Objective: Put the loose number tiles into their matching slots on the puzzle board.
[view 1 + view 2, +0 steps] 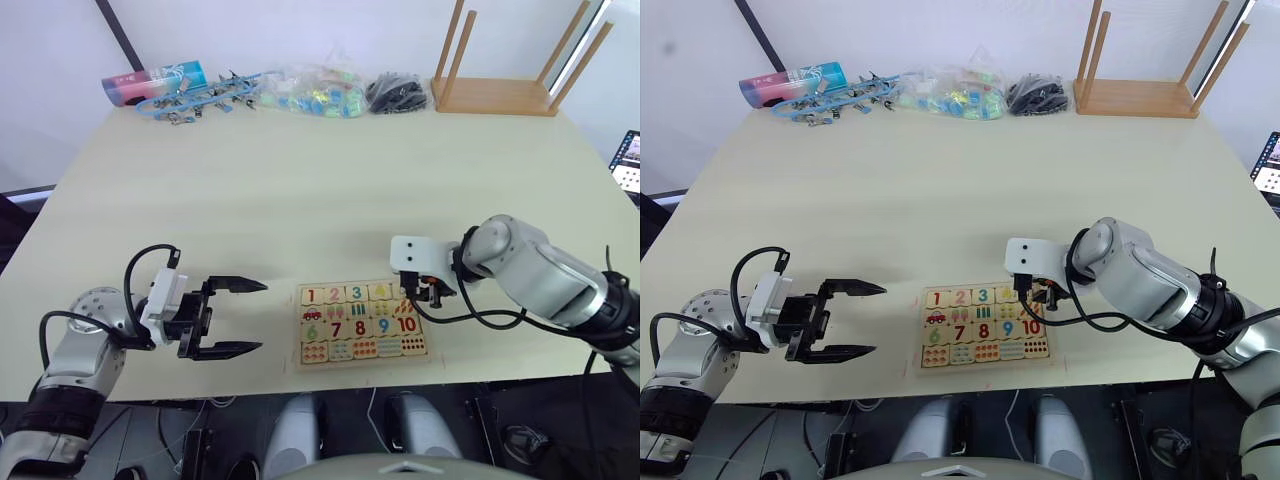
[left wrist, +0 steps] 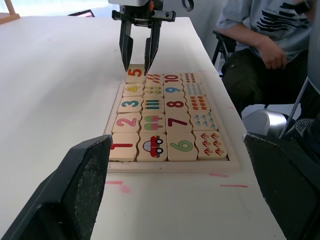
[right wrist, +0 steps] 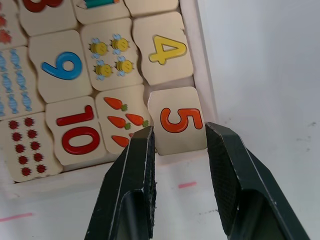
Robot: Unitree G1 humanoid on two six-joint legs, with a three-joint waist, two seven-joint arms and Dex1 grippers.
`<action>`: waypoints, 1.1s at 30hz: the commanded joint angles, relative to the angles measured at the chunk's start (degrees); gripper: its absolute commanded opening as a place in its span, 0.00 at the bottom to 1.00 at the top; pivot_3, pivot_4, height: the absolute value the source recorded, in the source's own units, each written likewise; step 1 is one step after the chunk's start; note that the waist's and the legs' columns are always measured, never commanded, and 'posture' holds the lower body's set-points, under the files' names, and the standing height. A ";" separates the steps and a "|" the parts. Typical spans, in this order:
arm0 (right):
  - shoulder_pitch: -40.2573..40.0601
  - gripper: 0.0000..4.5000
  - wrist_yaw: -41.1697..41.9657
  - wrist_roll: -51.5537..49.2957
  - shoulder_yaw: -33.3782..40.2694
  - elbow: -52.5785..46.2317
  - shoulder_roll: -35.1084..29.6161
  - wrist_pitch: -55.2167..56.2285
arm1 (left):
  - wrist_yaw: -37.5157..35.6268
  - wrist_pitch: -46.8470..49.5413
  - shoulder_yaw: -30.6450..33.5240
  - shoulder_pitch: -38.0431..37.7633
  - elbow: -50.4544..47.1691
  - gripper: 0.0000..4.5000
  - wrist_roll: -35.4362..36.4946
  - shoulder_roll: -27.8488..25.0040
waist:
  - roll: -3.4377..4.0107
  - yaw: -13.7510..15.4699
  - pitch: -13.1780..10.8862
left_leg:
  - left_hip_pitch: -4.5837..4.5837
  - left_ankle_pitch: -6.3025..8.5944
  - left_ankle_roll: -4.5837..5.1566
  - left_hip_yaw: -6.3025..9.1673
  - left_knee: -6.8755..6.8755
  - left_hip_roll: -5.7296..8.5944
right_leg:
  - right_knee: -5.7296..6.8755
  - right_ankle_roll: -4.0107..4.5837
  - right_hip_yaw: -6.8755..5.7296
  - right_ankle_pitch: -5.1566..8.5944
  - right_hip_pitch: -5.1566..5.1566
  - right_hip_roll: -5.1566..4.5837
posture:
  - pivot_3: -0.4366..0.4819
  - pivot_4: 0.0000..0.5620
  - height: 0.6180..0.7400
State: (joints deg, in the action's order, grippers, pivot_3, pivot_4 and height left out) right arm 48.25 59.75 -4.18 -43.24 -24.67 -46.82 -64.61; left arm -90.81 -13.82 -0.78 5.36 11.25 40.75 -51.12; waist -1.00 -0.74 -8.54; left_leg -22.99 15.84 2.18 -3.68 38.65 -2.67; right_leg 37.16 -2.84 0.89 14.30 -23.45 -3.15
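Once tile 5 (image 3: pixel 181 120) sits in its slot: let go and lift straight up.
Right gripper (image 3: pixel 181 145): fingers closed, gripping it.
Left gripper (image 1: pixel 235 317): spread, idle.

Bright, even light; soft, faint shadows.

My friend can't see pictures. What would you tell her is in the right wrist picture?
Two black fingers of the right gripper are closed on either side of a pale tile with an orange 5, in the corner of the puzzle board. Beside it lie the yellow 4 tile, carrots, bees and a red 10.
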 commanded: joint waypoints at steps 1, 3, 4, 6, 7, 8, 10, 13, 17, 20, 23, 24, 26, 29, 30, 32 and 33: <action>1.16 0.21 -0.01 0.84 -0.02 -0.94 -0.38 0.76 | -1.69 -0.82 0.39 -0.64 -1.82 1.00 1.29 -0.37 | 0.00 -0.01 0.00 | 0.00 0.00 0.00 0.00 0.00 0.00 | 0.00 0.00 0.00 0.00 0.00 0.00 | 0.48 0.27 0.98; 1.05 0.21 0.03 0.89 -0.08 -1.07 -0.42 0.78 | -1.69 -0.87 0.35 -0.77 -1.87 1.00 1.35 -0.46 | 0.00 -0.02 0.00 | 0.00 0.00 0.00 0.00 0.00 0.00 | 0.00 0.00 0.00 0.00 0.00 0.00 | 0.48 0.27 0.98; 1.00 0.21 0.17 0.83 -0.11 -1.10 -0.41 0.91 | -1.69 -0.89 0.32 -0.68 -1.71 1.00 1.32 -0.45 | 0.00 -0.04 0.00 | 0.00 0.00 0.00 0.00 0.00 0.00 | 0.00 0.00 0.00 0.00 0.00 0.00 | 0.48 0.27 0.98; 0.91 0.21 0.35 0.76 -0.15 -1.20 -0.38 1.08 | -1.69 -0.92 0.31 -0.66 -1.60 1.00 1.31 -0.46 | -0.01 0.00 0.01 | 0.00 0.00 0.00 0.01 0.00 -0.01 | 0.00 0.01 0.00 0.00 0.00 0.00 | 0.48 0.27 0.98; 0.89 0.21 0.46 0.75 -0.18 -1.21 -0.37 1.22 | -1.69 -0.92 0.29 -0.60 -1.53 1.00 1.28 -0.44 | -0.01 -0.02 0.01 | 0.00 0.00 0.00 0.01 0.00 -0.01 | 0.00 0.00 -0.01 0.00 0.00 0.00 | 0.48 0.27 0.98; 0.84 0.21 0.52 0.73 -0.18 -1.28 -0.35 1.28 | -1.69 -0.94 0.28 -0.59 -1.50 1.00 1.28 -0.45 | -0.01 -0.03 0.01 | 0.00 0.00 0.00 0.01 0.00 -0.01 | 0.00 0.02 -0.01 0.01 0.00 0.00 | 0.48 0.27 0.98; 0.78 0.21 0.59 0.74 -0.17 -1.31 -0.33 1.43 | -1.69 -0.98 0.23 -0.49 -1.39 1.00 1.24 -0.43 | -0.01 -0.04 0.01 | 0.00 0.00 0.00 0.01 0.00 -0.01 | 0.00 0.01 -0.01 0.01 0.00 0.00 | 0.48 0.27 0.98; 0.70 0.21 0.69 0.88 -0.12 -1.20 -0.27 1.87 | -1.69 -1.01 0.16 -0.40 -1.34 1.00 1.23 -0.44 | -0.01 -0.03 0.01 | 0.00 0.00 0.00 0.01 0.00 0.00 | 0.00 0.00 -0.01 0.00 0.00 0.00 | 0.48 0.27 0.98; 0.71 0.21 0.80 1.00 -0.17 -1.11 -0.28 2.22 | -1.69 -1.03 0.07 -0.36 -1.30 1.00 1.19 -0.46 | -0.01 -0.03 0.01 | 0.00 0.00 0.00 0.01 0.00 0.00 | 0.00 0.01 -0.01 0.00 0.00 0.00 | 0.48 0.27 0.98; 0.64 0.21 0.92 1.08 -0.22 -1.15 -0.38 2.53 | -1.69 -1.01 0.01 -0.45 -1.39 1.00 1.16 -0.39 | -0.01 -0.03 0.01 | 0.00 0.00 0.00 0.01 0.00 0.00 | 0.00 0.01 -0.01 0.01 0.00 0.00 | 0.48 0.27 0.98; 0.51 0.21 1.13 1.22 -0.37 -1.24 -0.58 3.05 | -1.69 -0.99 -0.07 -0.57 -1.54 1.00 1.11 -0.25 | -0.01 -0.03 0.01 | 0.00 0.00 0.00 0.01 0.00 0.00 | 0.00 0.01 -0.01 0.01 0.00 0.00 | 0.48 0.27 0.98; 0.50 0.38 1.25 1.32 -0.45 -1.26 -0.69 3.30 | -1.69 -0.98 -0.08 -0.59 -1.56 1.00 1.10 -0.23 | -0.01 -0.02 0.01 | 0.00 0.00 0.00 0.01 0.00 0.00 | 0.00 0.01 -0.01 0.01 0.00 0.00 | 0.48 0.27 0.98; 0.46 0.53 1.47 1.53 -0.56 -1.31 -0.87 3.69 | -1.69 -0.99 -0.08 -0.60 -1.58 1.00 1.08 -0.19 | -0.01 -0.02 0.01 | 0.00 0.00 0.00 0.01 0.00 0.00 | 0.00 0.00 -0.01 0.00 0.00 0.00 | 0.48 0.27 0.98; 0.41 0.83 1.68 1.79 -0.63 -1.31 -1.13 4.06 | -1.69 -1.08 -0.16 -0.62 -1.56 1.00 1.05 -0.26 | -0.01 -0.02 0.01 | 0.00 0.00 0.00 0.01 0.00 0.00 | 0.00 0.01 0.00 0.00 0.00 0.00 | 0.48 0.27 0.98; 0.44 0.98 1.82 1.83 -0.58 -1.29 -1.27 4.06 | -1.69 -1.12 -0.19 -0.57 -1.48 1.00 1.04 -0.27 | -0.01 -0.02 0.01 | 0.00 0.00 0.00 0.01 0.00 0.00 | 0.00 0.01 -0.01 0.00 0.00 0.00 | 0.48 0.27 0.98; 0.62 0.98 2.10 1.88 -0.26 -1.13 -1.45 4.05 | -1.69 -1.19 -0.25 -0.50 -1.41 1.00 1.03 -0.29 | -0.01 -0.02 0.01 | 0.00 0.00 0.00 0.01 0.00 -0.01 | 0.00 0.01 -0.01 0.01 0.00 0.00 | 0.48 0.27 0.98; 0.77 0.98 2.17 1.90 0.02 -0.94 -1.49 4.07 | -1.69 -1.21 -0.27 -0.49 -1.42 1.00 1.04 -0.28 | -0.01 -0.02 0.01 | 0.00 0.00 0.00 0.01 0.00 -0.01 | 0.00 0.01 -0.01 0.01 0.00 0.00 | 0.48 0.27 0.98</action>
State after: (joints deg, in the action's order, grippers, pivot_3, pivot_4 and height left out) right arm 48.24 61.53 -2.72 -44.29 -24.67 -47.73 -60.94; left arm -90.82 -14.20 -0.81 4.62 10.92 40.76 -51.12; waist -1.02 -0.76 -8.53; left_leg -22.99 15.84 2.18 -3.68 38.65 -2.68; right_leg 37.16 -2.83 0.88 14.30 -23.45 -3.15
